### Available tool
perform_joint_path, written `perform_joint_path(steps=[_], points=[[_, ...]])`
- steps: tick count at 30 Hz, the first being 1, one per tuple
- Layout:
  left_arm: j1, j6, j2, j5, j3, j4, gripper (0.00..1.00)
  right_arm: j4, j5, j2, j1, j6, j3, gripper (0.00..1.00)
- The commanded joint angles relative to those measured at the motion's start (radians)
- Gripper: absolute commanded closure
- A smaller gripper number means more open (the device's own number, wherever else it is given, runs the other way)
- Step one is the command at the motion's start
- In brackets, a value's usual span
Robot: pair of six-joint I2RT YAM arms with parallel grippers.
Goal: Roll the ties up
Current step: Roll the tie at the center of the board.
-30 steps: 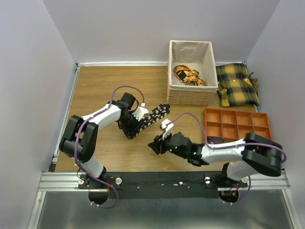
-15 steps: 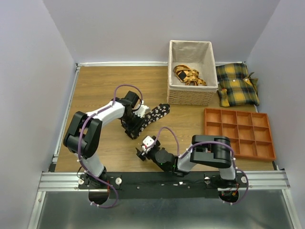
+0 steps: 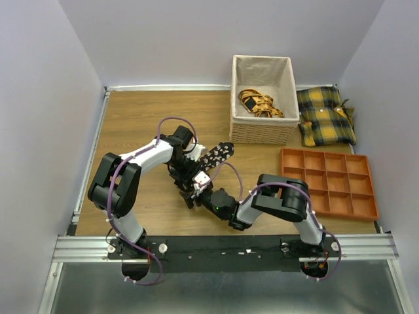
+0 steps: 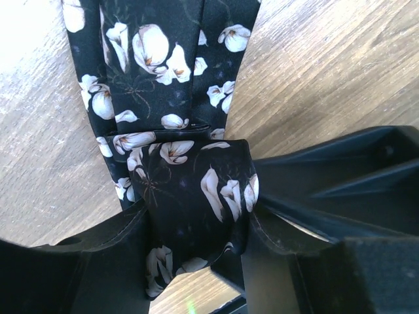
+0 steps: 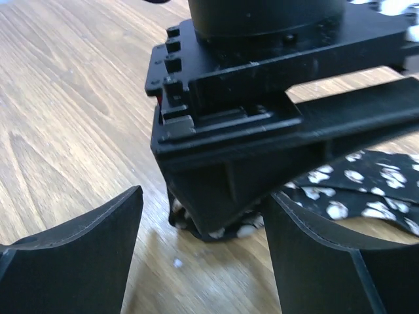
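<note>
One tie point(image 3: 216, 157), black with small white flowers, lies as a strip on the wooden table, running from the upper right down to my left gripper point(image 3: 185, 178). In the left wrist view the left gripper point(image 4: 193, 222) is shut on the tie's rolled end point(image 4: 190, 190), and the flat strip point(image 4: 157, 59) stretches away from it. My right gripper point(image 3: 194, 195) is right beside the left one. In the right wrist view it point(image 5: 203, 261) is open and empty, its fingers point(image 5: 72, 255) on either side of the left gripper point(image 5: 262, 118) and the rolled end point(image 5: 222, 229).
A woven basket point(image 3: 262, 134) holding an orange patterned item stands at the back. Yellow-and-black plaid cushions point(image 3: 325, 116) lie to its right. An orange compartment tray point(image 3: 327, 180) sits at the right. The two arms are close together at the table's middle.
My right arm has swung left across the table, and its open gripper now sits at the left gripper. The left gripper has kept its hold on the tie, shifting only slightly.
</note>
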Motion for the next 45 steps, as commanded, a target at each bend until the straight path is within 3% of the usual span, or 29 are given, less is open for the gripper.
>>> perform_joint_path(steps=[1, 5, 17, 21, 26, 37, 41, 45], points=[[-0.005, -0.015, 0.005, 0.039, -0.001, 0.009, 0.46, -0.054, -0.129, 0.066, -0.025, 0.049, 0.095, 0.20], [-0.007, -0.016, 0.005, 0.038, -0.003, 0.010, 0.46, -0.099, -0.028, 0.084, -0.037, 0.109, 0.112, 0.20], [-0.007, 0.019, 0.008, 0.061, 0.002, -0.017, 0.48, -0.246, 0.018, 0.028, -0.089, 0.100, 0.073, 0.22], [-0.007, 0.027, 0.016, 0.059, 0.007, -0.023, 0.48, -0.151, -0.042, -0.052, -0.074, 0.069, -0.035, 0.24], [-0.007, 0.030, 0.021, 0.059, 0.011, -0.034, 0.48, 0.123, -0.129, -0.106, -0.061, -0.012, -0.197, 0.23], [-0.007, 0.024, -0.013, 0.070, -0.010, -0.040, 0.48, 0.166, -0.169, -0.014, -0.094, -0.043, -0.114, 0.21], [-0.007, 0.016, -0.008, 0.076, -0.015, -0.031, 0.48, 0.085, -0.253, 0.034, -0.112, -0.092, -0.031, 0.21], [-0.007, 0.016, -0.008, 0.079, -0.012, -0.030, 0.48, 0.108, -0.225, 0.058, -0.127, -0.050, 0.000, 0.21]])
